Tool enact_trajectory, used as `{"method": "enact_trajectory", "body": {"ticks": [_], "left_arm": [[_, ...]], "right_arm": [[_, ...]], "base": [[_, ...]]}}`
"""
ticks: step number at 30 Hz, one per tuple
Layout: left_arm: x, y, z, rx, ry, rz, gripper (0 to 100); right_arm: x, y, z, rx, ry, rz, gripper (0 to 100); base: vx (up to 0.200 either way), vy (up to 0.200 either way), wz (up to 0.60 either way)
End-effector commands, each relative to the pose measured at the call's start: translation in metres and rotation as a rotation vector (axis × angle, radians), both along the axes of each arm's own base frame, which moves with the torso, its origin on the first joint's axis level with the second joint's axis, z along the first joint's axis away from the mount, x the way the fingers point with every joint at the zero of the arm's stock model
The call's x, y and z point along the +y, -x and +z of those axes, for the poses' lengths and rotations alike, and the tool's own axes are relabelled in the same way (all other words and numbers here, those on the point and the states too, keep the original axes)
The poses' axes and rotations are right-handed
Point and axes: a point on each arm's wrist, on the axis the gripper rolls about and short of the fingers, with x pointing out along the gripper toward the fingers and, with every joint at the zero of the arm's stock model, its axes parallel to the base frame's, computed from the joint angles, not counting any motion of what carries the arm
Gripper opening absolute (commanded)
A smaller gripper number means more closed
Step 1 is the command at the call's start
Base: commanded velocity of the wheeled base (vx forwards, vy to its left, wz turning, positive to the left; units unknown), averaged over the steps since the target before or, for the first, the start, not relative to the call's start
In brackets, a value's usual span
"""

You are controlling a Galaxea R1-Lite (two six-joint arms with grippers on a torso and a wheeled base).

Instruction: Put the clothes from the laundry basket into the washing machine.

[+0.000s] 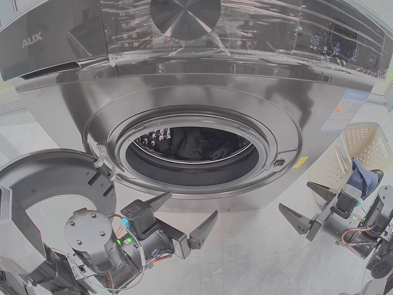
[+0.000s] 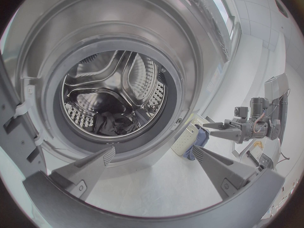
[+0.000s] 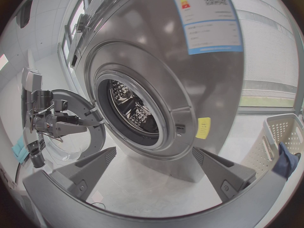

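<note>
Front-loading washing machine (image 1: 204, 91) with its door (image 1: 53, 173) swung wide to the left, which gives you a free path to the drum (image 1: 153, 138). Dark clothes (image 1: 196, 144) lie low on the drum's floor, inside the rim.

Your left hand (image 1: 192, 205) hangs well above the floor just in front of the opening, fingers spread wide and holding nothing. Its line toward the drum does not mean a drop-off, as it has nothing to let go.

Your right hand (image 1: 294, 194) sits at the right, beside the machine's corner. It is likewise spread and empty, and close to the laundry basket (image 1: 364, 144), so you can judge it the better placed for the next pick.

The basket stands on the floor to the right of the machine, a little apart from it. A blue garment (image 1: 362, 177) hangs over the basket's near rim, within reach of the right hand but apart from it.

The basket's inside is cut off at the right edge and partly covered by your right arm, so you cannot tell how many clothes remain in it. You also cannot make out how many separate pieces the dark heap in the drum contains.
</note>
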Motion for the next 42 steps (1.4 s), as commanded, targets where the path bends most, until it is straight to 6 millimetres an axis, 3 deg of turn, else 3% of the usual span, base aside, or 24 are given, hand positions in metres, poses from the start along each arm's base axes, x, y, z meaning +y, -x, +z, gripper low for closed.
{"method": "enact_trajectory", "body": {"ticks": [1,9,14,20,27,35,42], "left_arm": [[0.013,0.008,0.003,-0.002,0.0,0.009,100],[0.048,0.031,0.025,-0.065,0.048,0.029,100],[0.084,0.054,0.029,-0.088,0.07,0.063,100],[0.109,0.061,0.039,-0.116,0.093,0.145,100],[0.12,0.067,0.042,-0.109,0.099,0.173,100],[0.125,0.072,0.044,-0.115,0.121,0.18,100],[0.14,0.082,0.044,-0.113,0.108,0.22,100]], "right_arm": [[-0.011,0.002,0.001,0.001,-0.006,-0.046,100],[-0.023,0.005,0.012,-0.055,-0.038,-0.097,100],[-0.031,0.019,0.018,-0.041,-0.027,-0.12,100],[-0.042,0.039,0.021,-0.019,-0.01,-0.126,100],[-0.05,0.049,0.024,-0.019,-0.006,-0.146,100],[-0.049,0.045,0.027,-0.022,-0.006,-0.155,100],[-0.06,0.061,0.026,-0.03,-0.012,-0.182,100]], "base": [[0.0,0.0,0.0],[-0.15,0.0,0.0],[-0.16,0.0,0.0],[-0.067,0.0,0.0],[-0.086,0.0,0.0],[-0.1,0.0,0.0],[-0.057,0.0,0.0]]}}
